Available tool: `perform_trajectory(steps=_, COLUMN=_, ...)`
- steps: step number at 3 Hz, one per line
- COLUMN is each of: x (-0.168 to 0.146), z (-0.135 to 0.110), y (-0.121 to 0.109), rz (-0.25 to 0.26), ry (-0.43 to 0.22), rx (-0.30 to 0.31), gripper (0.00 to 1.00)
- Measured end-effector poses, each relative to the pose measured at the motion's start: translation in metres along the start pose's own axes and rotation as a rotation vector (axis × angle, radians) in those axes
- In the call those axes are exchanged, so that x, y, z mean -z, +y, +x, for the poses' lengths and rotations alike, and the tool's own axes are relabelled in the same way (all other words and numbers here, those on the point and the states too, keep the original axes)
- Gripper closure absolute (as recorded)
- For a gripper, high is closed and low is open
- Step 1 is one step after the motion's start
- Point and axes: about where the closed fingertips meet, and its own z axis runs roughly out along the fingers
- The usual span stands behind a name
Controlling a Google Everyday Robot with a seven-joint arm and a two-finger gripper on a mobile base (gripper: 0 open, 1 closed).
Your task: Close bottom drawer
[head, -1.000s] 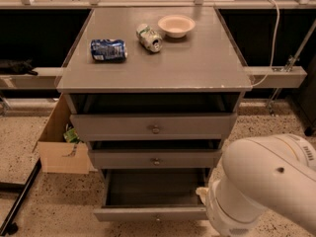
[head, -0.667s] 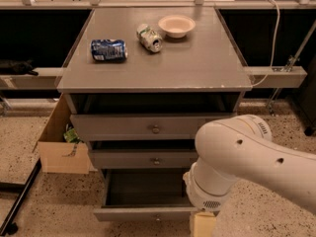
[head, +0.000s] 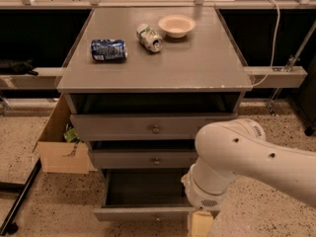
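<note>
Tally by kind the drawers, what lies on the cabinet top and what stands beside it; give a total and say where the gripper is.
Cans: 2 (blue can, green-and-white can)
Bowls: 1 (bowl)
Drawers: 3 (top drawer, middle drawer, bottom drawer, pulled out)
Boxes: 1 (cardboard box)
Total: 7
The gripper sits low by the bottom drawer's right front corner.

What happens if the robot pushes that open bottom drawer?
The bottom drawer probably slides straight in; it looks empty, so likely light. Its flat front looks stiff, so it shouldn't bend. The gripper sits low by its right front corner.
</note>
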Motion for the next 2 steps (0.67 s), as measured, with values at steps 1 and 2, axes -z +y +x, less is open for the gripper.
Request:
perform_trajectory(steps=1, x=-0.053, z=0.003, y=-0.017, rz=-0.101, ry=-0.042, rx=-0.03, gripper=0.0)
perform_trajectory(steps=2, x=-0.098, z=0.009, y=-0.045, rz=-0.188, ry=-0.067, rx=-0.059, gripper=0.0)
